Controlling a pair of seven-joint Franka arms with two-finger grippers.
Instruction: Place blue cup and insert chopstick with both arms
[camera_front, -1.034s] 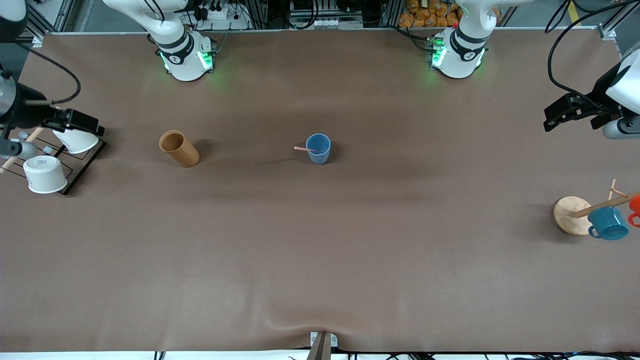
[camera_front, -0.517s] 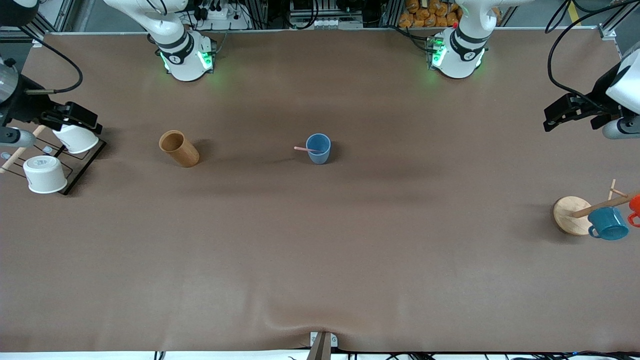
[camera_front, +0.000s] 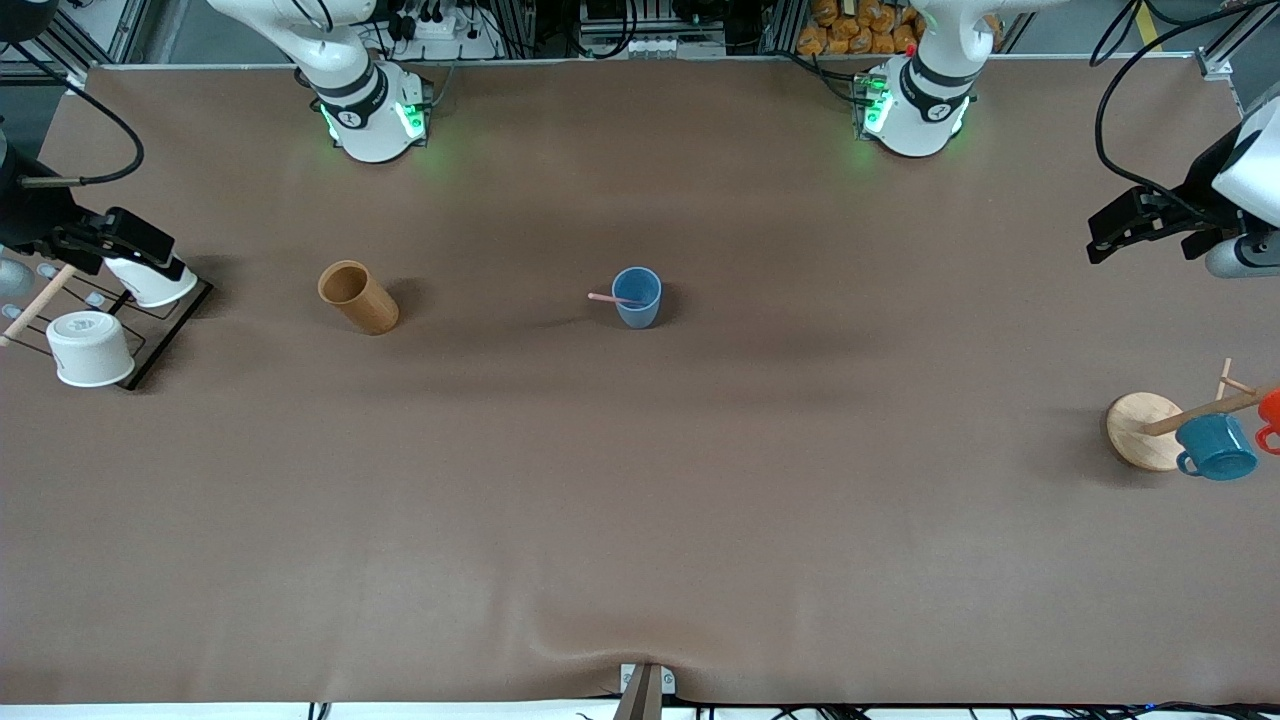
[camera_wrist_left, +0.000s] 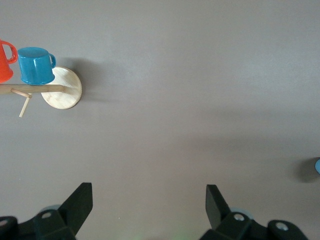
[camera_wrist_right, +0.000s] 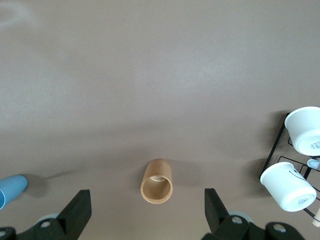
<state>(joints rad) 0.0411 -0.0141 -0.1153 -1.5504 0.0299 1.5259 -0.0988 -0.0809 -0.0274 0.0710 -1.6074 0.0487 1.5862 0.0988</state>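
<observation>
Two white arms, glossy rounded housings. Right arm (camera_front: 340, 60) and left arm (camera_front: 935, 60) each rise from a domed white base with a black joint band, a small dark round mark on the shell and green lights glowing at the sides. Black cables loop along both arms toward the wrists. Left end effector (camera_front: 1140, 225): black, boxy, with a grey cylindrical part beside it. Right end effector (camera_front: 125, 240): black, angular. In both wrist views, matte black wedge-shaped fingers (camera_wrist_left: 80, 202) (camera_wrist_right: 80, 210) on black mounts with small round fasteners.
</observation>
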